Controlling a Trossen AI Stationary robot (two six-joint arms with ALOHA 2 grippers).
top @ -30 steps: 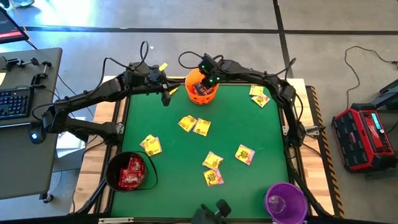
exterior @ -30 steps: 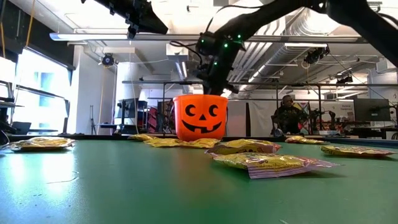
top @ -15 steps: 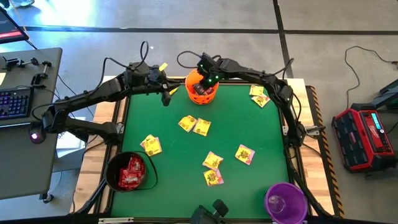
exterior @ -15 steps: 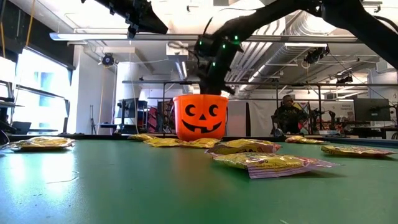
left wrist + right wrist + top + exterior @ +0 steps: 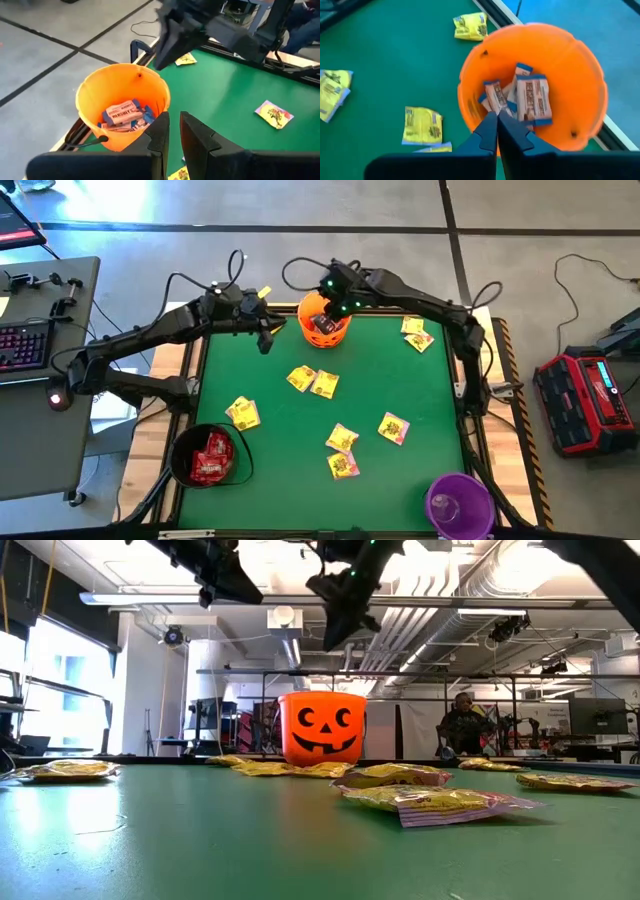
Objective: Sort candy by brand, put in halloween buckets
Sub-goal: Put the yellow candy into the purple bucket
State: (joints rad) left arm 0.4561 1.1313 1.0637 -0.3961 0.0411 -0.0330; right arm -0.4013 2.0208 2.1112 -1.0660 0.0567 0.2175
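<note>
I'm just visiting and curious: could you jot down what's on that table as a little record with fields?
orange bucket: far edge of the mat, holds white-and-blue candy
black bucket: near left corner, holds red candy
purple bucket: near right corner
yellow candy: packets loose on the green mat
right gripper: over the orange bucket, fingers shut, empty
left gripper: beside the orange bucket

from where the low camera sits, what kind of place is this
Most likely a robotics lab or workshop. Exposed ducts run under an open ceiling, equipment racks stand behind the green table, and a person sits at a far workstation.
</note>
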